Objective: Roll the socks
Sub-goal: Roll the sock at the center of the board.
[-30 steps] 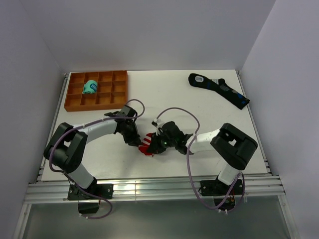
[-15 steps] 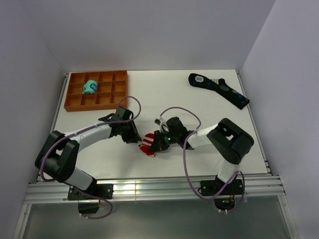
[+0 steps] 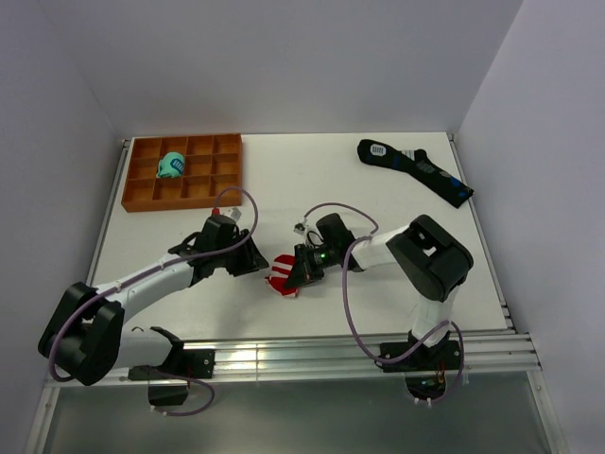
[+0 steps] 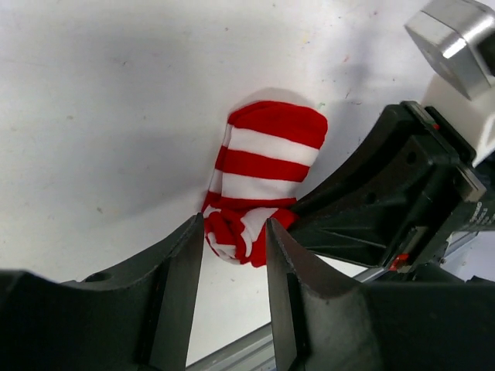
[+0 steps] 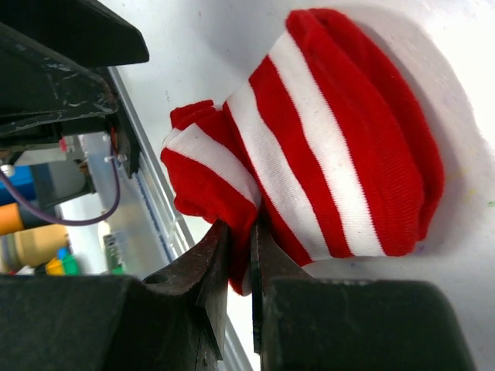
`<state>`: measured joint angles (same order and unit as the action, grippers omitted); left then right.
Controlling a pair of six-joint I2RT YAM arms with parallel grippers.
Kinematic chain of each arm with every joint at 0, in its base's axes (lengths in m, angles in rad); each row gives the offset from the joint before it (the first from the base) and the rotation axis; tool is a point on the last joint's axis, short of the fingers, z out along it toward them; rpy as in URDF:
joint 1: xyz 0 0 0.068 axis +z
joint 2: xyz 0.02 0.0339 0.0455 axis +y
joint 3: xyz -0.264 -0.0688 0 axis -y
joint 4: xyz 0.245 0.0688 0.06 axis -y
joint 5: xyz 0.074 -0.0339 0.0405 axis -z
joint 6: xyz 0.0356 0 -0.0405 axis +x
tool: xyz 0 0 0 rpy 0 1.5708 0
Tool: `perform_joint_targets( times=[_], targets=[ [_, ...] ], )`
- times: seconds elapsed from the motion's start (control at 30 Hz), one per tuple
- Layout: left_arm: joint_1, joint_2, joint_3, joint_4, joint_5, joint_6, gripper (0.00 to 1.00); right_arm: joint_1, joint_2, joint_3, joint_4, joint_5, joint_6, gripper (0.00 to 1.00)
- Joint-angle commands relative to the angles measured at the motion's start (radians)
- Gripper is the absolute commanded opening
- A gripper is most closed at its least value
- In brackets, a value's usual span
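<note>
Lying near the front edge: the socks [image 3: 282,275] (red and white stripes, one end bunched into a loose roll) rest on the white table [image 3: 312,180], between the two arms.
Socks' lie: the striped body lies flat on the table with a solid red end pointing away from the front rail. The bunched end is nearer the rail.
Right side: the right gripper [image 5: 240,232] has its jaws pressed almost together, pinching a fold of the socks' fabric at the bunched end.
Left side: the left gripper [image 4: 233,224] has its jaws spread, with bare table showing in the gap. The bunched end sits just at its fingertips; whether they touch it I cannot tell.
Far left: an orange tray [image 3: 137,194] with many compartments stands well apart from the socks. A teal sock bundle [image 3: 171,165] sits in a compartment toward its left side.
Far right: a long black sock [image 3: 416,170] with blue patches and a white label lies flat on a slant near the back corner.
</note>
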<state>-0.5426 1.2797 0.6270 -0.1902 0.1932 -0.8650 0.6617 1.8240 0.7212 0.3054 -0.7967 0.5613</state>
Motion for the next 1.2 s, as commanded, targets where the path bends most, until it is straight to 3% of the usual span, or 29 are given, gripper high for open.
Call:
perform_joint_targets(
  times=[0.0,0.47,0.8,1.17],
  targets=[
    [0.001,-0.02,-0.029,0.086,0.029,0.04,0.43,-0.011,0.075,-0.023,-0.287,0.073,-0.054,0.0],
    [-0.043,-0.036,-0.11,0.181,0.08,0.069,0.44,-0.053,0.143,0.089,-0.476,0.027,-0.109,0.0],
    [-0.08,0.004,-0.144,0.256,0.117,0.09,0.46,-0.057,0.172,0.106,-0.494,0.022,-0.104,0.0],
    [-0.092,-0.054,-0.23,0.339,0.153,0.049,0.49,-0.062,0.198,0.127,-0.511,0.019,-0.095,0.0]
  ],
)
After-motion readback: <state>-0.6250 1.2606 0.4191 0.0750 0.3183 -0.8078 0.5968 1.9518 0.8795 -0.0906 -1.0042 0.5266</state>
